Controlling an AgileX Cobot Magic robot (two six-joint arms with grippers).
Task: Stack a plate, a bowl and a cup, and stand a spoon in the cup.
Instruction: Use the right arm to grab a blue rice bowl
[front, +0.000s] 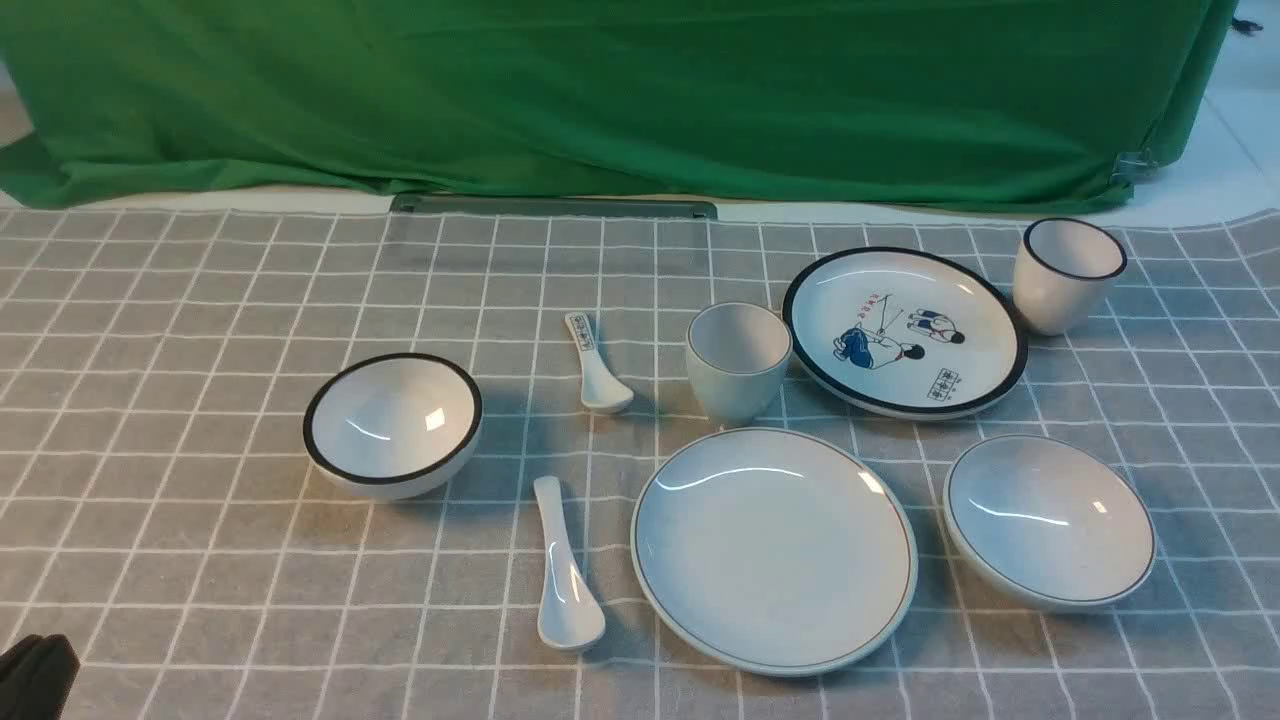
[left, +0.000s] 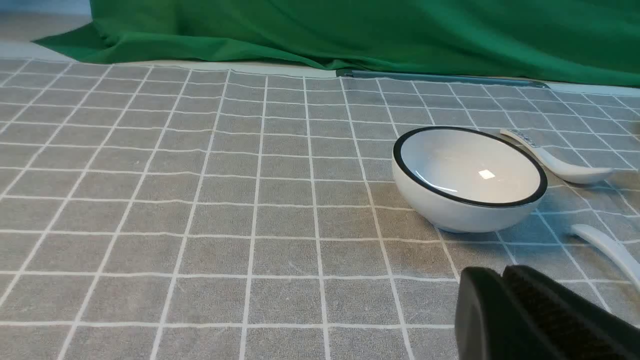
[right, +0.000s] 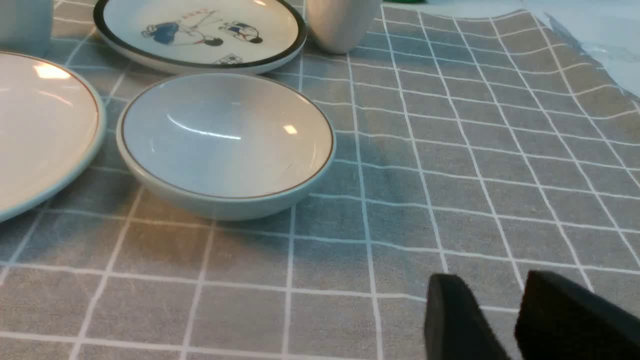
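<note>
The plain plate (front: 775, 548) lies at the front centre of the checked cloth. The shallow bowl (front: 1048, 518) sits to its right, apart from it. The plain cup (front: 738, 362) stands upright just behind the plate. The large white spoon (front: 565, 580) lies left of the plate, bowl end toward me. My left gripper (left: 502, 271) is shut and empty, well above the cloth in front of the black-rimmed bowl; only a dark corner of the left arm (front: 35, 675) shows in the front view. My right gripper (right: 492, 285) is slightly open and empty, near the shallow bowl (right: 225, 140).
A deep black-rimmed bowl (front: 392, 424) sits at the left. A small patterned spoon (front: 597, 365) lies left of the cup. A cartoon plate (front: 905, 330) and a black-rimmed cup (front: 1066, 274) stand at the back right. A green cloth (front: 620, 90) hangs behind.
</note>
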